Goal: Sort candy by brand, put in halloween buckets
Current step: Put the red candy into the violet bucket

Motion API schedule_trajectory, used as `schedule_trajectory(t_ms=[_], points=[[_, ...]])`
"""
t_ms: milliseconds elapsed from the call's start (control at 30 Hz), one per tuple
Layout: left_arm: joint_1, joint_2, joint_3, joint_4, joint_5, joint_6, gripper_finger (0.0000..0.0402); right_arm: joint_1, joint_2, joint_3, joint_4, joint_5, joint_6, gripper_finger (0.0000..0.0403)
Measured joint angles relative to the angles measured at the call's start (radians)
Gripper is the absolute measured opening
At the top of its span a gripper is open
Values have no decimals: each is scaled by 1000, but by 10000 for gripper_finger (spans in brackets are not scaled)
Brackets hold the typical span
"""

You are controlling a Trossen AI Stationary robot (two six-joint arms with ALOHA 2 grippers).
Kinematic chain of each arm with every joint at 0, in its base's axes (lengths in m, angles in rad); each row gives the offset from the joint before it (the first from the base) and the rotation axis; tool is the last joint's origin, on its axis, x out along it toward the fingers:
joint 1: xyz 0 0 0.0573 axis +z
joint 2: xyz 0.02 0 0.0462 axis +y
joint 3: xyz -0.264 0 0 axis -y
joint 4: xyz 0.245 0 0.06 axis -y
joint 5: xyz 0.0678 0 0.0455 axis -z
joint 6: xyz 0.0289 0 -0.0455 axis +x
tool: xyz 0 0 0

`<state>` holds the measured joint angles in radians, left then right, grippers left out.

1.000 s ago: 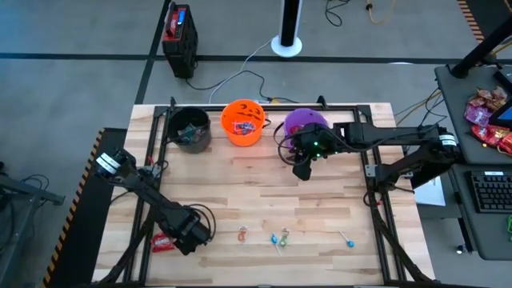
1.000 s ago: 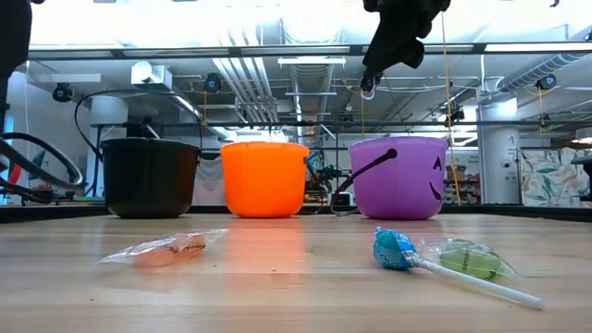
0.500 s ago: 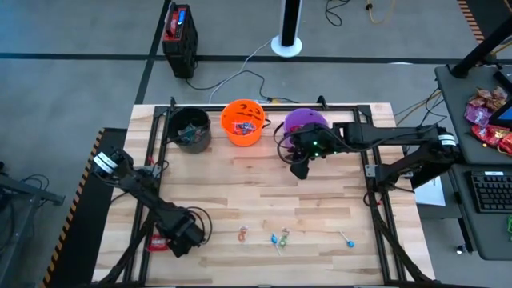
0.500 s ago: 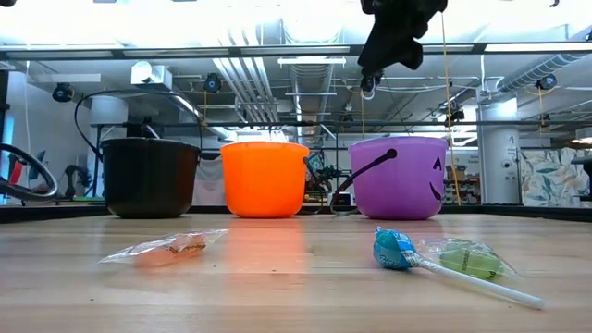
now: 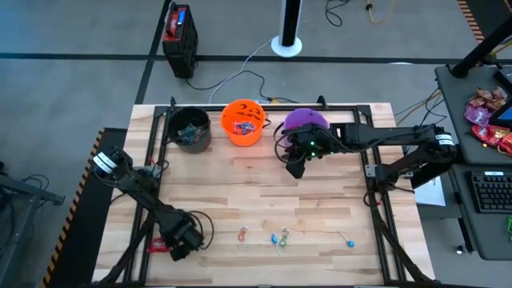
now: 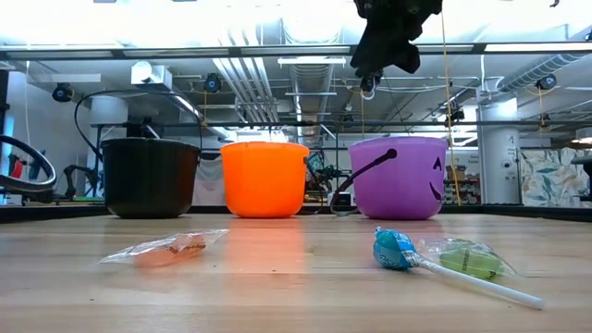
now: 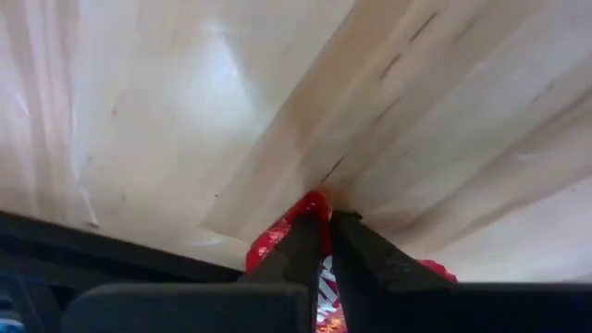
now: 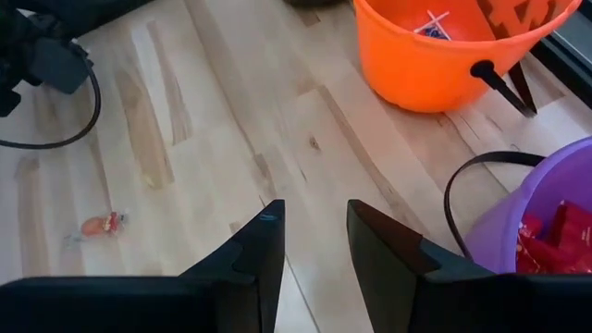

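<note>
My left gripper [image 5: 174, 240] is down at the table's near left corner, shut on a flat red packet [image 5: 157, 245] of candy. My right gripper [image 5: 296, 166] hangs open and empty above the table, just in front of the purple bucket [image 5: 306, 122]. The orange bucket [image 5: 242, 122] and the black bucket [image 5: 192, 128] stand to the purple bucket's left along the far edge. Near the front edge lie an orange-wrapped sweet [image 6: 166, 248], a blue lollipop [image 6: 396, 250] and a green sweet [image 6: 467, 259], with another lollipop [image 5: 346, 239] farther right. My left gripper pinches the red packet between its two fingertips, at one end of the wrapper [image 7: 310, 205]. The fingers slant down at it from above. The packet lies low against the wooden table top; whether any part is lifted I cannot tell.
The purple bucket holds red packets [image 8: 564, 231]; the orange bucket [image 8: 435, 46] holds some sweets. A dark metal frame [image 5: 368, 172] runs round the table. A pile of red candy [image 5: 488, 120] lies on a side desk to the right.
My left gripper has gone toward the table's left edge onto the red packet and shut on it. My right gripper has drifted a little toward the table's left, staying high and open.
</note>
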<state>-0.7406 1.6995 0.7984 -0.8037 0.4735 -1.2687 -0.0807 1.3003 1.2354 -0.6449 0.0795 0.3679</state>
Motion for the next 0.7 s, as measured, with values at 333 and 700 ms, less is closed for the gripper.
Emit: schedule_trajectory(t_ms=[333, 700], points=[[41, -129, 127, -28, -250, 202, 2, 3, 0, 0, 14, 0, 16, 102], [347, -435, 280, 75, -610, 697, 0, 24, 0, -10, 97, -1, 9, 97]])
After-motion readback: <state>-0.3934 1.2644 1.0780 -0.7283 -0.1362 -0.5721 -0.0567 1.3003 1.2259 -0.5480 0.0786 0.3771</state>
